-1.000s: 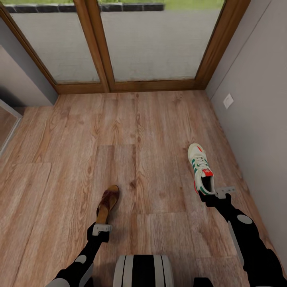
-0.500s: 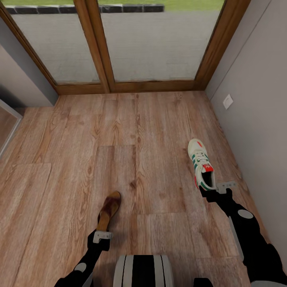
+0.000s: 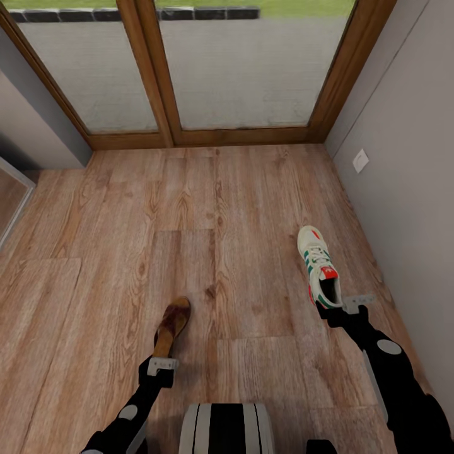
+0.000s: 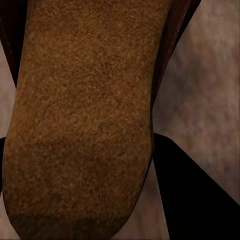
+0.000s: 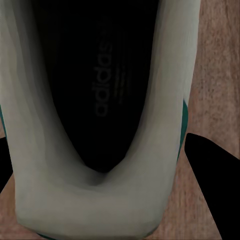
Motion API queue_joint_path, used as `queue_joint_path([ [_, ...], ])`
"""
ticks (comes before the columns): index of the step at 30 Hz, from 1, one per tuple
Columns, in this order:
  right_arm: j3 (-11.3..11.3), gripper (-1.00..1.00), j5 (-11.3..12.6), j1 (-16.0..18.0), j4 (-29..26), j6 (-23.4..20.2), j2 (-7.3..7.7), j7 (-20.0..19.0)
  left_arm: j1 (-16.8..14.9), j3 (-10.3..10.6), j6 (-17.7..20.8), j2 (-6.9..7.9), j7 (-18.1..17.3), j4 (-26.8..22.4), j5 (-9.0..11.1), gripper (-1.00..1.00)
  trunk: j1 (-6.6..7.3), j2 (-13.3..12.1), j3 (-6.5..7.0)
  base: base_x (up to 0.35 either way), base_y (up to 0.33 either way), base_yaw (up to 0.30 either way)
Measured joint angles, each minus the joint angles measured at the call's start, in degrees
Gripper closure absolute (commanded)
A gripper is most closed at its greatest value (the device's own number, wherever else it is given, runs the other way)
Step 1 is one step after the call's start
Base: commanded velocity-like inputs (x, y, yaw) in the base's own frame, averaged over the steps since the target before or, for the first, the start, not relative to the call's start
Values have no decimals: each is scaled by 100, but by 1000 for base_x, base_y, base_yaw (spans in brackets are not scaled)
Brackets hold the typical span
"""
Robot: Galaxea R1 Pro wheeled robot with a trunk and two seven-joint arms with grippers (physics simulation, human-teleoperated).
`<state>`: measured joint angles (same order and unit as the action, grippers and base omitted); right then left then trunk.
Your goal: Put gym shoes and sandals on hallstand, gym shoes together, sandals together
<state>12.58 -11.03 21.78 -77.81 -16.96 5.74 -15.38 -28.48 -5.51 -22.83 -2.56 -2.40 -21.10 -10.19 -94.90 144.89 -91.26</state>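
Left claw [image 3: 162,364] clenched, seemingly, on the sandal [image 3: 172,325] heel: light, flat, bendy, so hold the stiff heel. Right claw [image 3: 350,304] grips the gym shoe [image 3: 320,267] at its firm heel collar, both above the corridor floor [image 3: 189,208].

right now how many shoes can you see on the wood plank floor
2. A brown leather sandal lies at the left gripper; a white lace-up sneaker with green stripes lies at the right gripper. Their mates may be out of frame.
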Motion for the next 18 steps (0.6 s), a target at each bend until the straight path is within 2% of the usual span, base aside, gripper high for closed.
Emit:
queue_joint_path([
  [2,0,100,1,-1,65,64,0,5,2,2,65,2,0,-64,-5,100,0,0,0,0,0,0],
  [3,0,100,22,1,608,404,-1,8,16,60,887,4,-5,-665,-20,100,1,1,0,0,0,0],
  [4,0,100,-12,-2,1361,496,0,9,4,-8,1328,8,4,-1401,4,100,-1,0,-1,0,0,0],
  [5,0,100,-18,-3,1654,926,0,7,24,-8,1458,16,5,-2292,-9,100,-1,0,-1,0,0,0],
  [6,2,100,-2,0,1625,974,0,8,48,-13,1471,15,5,-3097,-1,100,1,0,1,0,0,0],
  [7,5,100,-7,0,1652,996,3,7,88,-14,1480,14,4,-3286,2,100,1,0,1,0,0,0],
  [8,6,100,-7,-1,1662,1003,3,8,115,-11,1481,14,3,-2987,-5,100,-1,0,0,0,0,0],
  [13,10,100,-7,0,1696,1030,7,12,396,-6,1479,10,-14,-3263,2,100,0,0,0,0,0,0],
  [18,11,100,-6,0,1699,1033,9,13,530,0,1494,10,-26,-3497,2,100,0,0,16,0,0,0],
])
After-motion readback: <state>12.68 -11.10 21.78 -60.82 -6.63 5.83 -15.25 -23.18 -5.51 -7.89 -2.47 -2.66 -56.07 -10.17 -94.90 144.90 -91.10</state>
